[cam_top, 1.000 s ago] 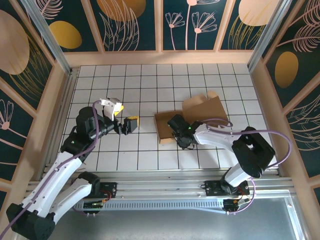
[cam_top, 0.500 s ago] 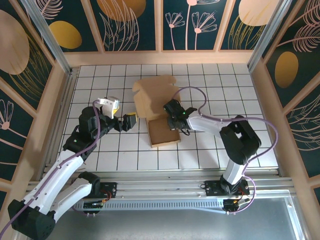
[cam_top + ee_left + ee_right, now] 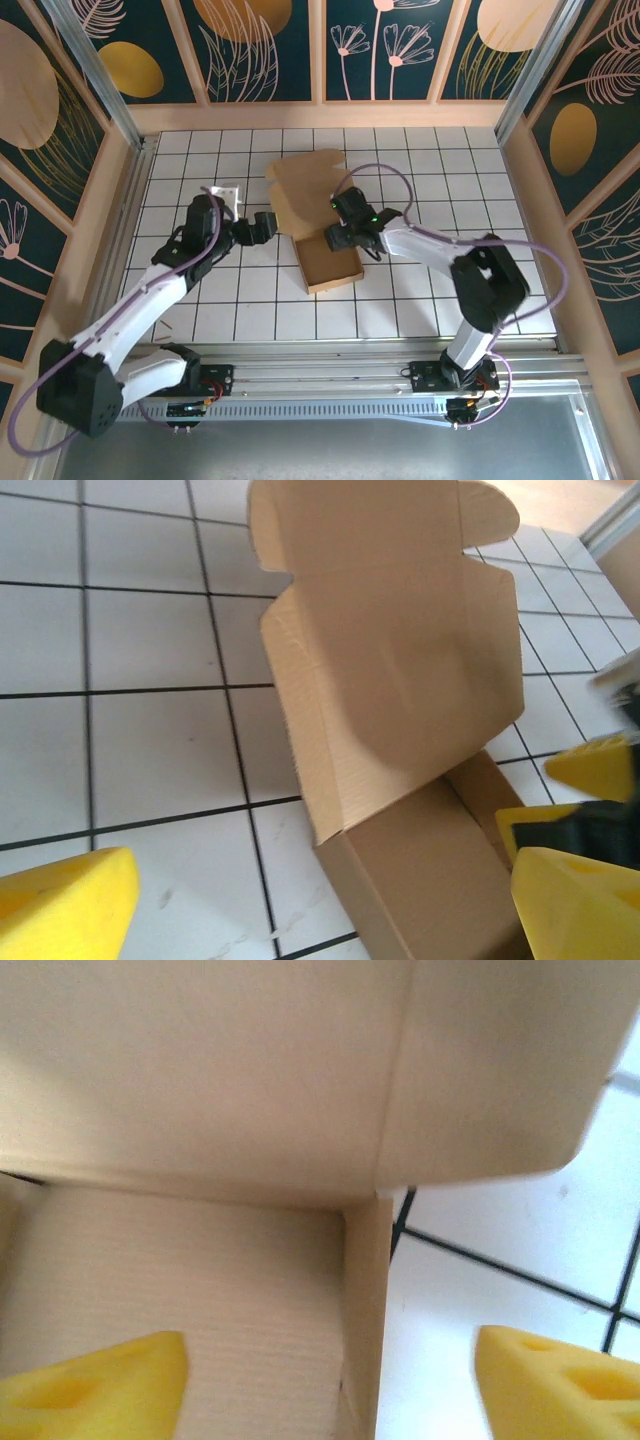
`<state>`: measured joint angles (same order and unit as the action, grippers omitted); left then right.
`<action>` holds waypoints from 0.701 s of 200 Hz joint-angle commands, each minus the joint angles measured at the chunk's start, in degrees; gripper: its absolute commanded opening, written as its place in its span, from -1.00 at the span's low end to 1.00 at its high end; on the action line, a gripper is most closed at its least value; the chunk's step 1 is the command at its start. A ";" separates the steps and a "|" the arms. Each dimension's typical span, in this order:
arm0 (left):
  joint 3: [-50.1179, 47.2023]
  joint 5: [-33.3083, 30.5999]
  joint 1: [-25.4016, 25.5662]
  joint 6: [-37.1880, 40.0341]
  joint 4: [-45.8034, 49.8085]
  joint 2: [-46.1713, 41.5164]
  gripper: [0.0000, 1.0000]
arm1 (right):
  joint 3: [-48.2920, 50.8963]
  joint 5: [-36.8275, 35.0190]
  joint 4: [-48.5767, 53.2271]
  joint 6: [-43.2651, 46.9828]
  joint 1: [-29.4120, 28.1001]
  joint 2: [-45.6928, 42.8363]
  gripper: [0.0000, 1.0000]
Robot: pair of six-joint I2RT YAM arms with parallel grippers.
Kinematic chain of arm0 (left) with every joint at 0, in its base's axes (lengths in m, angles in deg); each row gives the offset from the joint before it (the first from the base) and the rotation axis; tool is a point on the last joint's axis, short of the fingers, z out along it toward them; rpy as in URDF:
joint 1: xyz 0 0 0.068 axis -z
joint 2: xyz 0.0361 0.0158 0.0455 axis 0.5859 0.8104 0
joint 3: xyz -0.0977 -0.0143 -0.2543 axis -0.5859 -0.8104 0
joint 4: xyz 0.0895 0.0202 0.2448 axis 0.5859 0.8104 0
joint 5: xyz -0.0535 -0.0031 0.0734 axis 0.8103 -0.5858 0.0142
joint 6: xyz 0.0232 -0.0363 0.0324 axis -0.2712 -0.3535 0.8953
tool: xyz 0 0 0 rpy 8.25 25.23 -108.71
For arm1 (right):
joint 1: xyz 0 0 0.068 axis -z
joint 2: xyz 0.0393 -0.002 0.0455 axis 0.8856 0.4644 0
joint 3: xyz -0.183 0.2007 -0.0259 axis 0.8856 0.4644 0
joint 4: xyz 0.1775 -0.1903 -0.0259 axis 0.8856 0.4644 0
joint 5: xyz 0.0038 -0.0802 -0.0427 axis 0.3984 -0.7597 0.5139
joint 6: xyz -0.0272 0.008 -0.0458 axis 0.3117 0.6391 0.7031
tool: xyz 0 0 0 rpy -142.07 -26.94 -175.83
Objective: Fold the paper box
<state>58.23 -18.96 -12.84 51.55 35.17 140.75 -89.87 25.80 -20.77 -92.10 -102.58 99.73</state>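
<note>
The paper box [image 3: 327, 262] is a brown cardboard tray in the middle of the tiled floor. Its lid [image 3: 303, 192] is open and leans back, away from the arms. In the left wrist view the box [image 3: 430, 880] and its raised lid [image 3: 390, 670] lie just ahead. My left gripper [image 3: 264, 228] is open just left of the box, with the box ahead of and below its yellow fingers [image 3: 60, 910]. My right gripper [image 3: 342, 238] hangs open over the tray's right rear corner. Its fingers [image 3: 110, 1380] straddle the side wall [image 3: 365, 1310] without touching it.
White tiles with dark grout cover the floor [image 3: 420, 300]. Wooden walls [image 3: 320, 115] with painted panels close it in at the back and sides. A metal rail [image 3: 330, 375] carries both arm bases at the near edge.
The right gripper swung the box left, then opened and let go. The left gripper moved down, just left of the box.
</note>
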 commanded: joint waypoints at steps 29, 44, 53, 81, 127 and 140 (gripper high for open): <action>11.66 13.51 -4.11 -2.79 -3.44 16.46 0.65 | -9.53 28.54 -2.97 3.79 18.62 -1.10 0.99; 13.17 13.80 -4.22 -2.37 -3.52 20.09 0.57 | -13.42 31.99 -2.88 4.04 22.50 3.35 0.98; 13.43 13.17 -4.13 -2.01 -4.05 21.36 0.50 | -14.85 32.62 -3.43 4.54 23.86 5.61 0.99; 15.37 8.41 -4.20 0.36 -2.57 24.66 0.32 | -19.01 34.21 -4.87 5.26 26.00 11.81 0.93; 16.50 15.16 -4.21 0.31 -3.55 27.04 -0.06 | -19.80 42.62 -7.22 5.77 24.32 16.85 0.64; 16.38 16.35 -4.19 0.13 -3.70 27.16 -0.14 | -18.05 44.61 -8.87 6.06 23.55 16.96 0.73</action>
<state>73.44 -7.29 -16.86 51.68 32.54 167.26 -107.86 63.03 -26.04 -87.42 -77.40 116.71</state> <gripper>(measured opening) 0.462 0.837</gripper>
